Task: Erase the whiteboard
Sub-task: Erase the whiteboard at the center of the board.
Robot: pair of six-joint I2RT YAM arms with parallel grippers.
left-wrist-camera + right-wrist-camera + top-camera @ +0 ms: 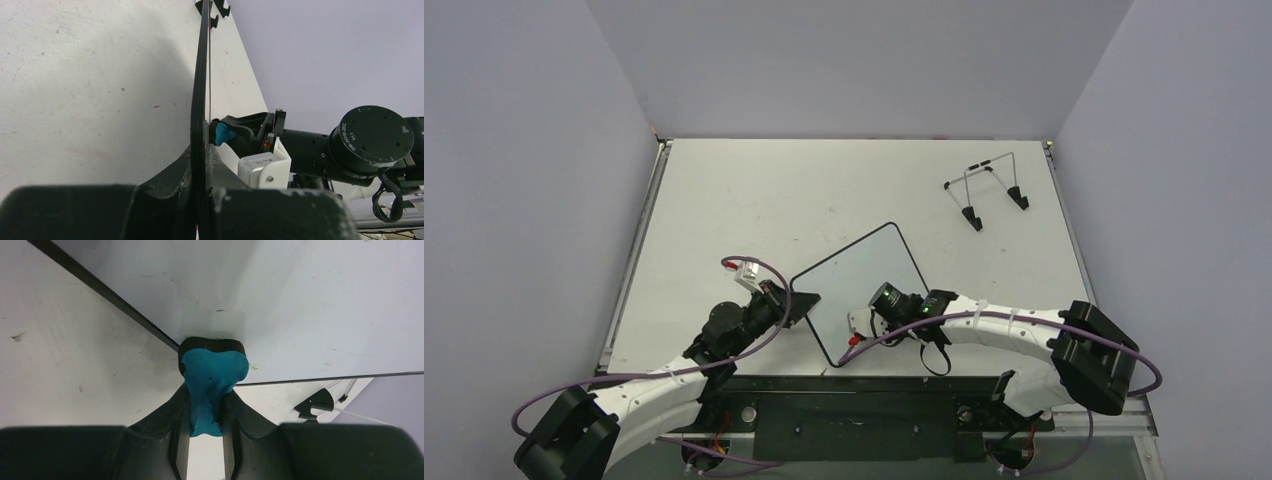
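Note:
The whiteboard [864, 272] sits turned diagonally near the table's front middle, white with a thin black rim. My left gripper [802, 305] is shut on its left corner; in the left wrist view the rim [201, 100] runs edge-on between the fingers [220, 170]. My right gripper [205, 412] is shut on the blue eraser [212, 375], whose black underside presses on the board [300, 300] near its right corner. A faint green mark [254, 367] shows beside the eraser. From the left wrist the eraser [224, 134] peeks out behind the board.
A thin wire stand [989, 190] with black feet stands at the back right of the table, also seen as the stand [320, 404] past the board's edge. The table's raised side rails [634, 260] run along left and right.

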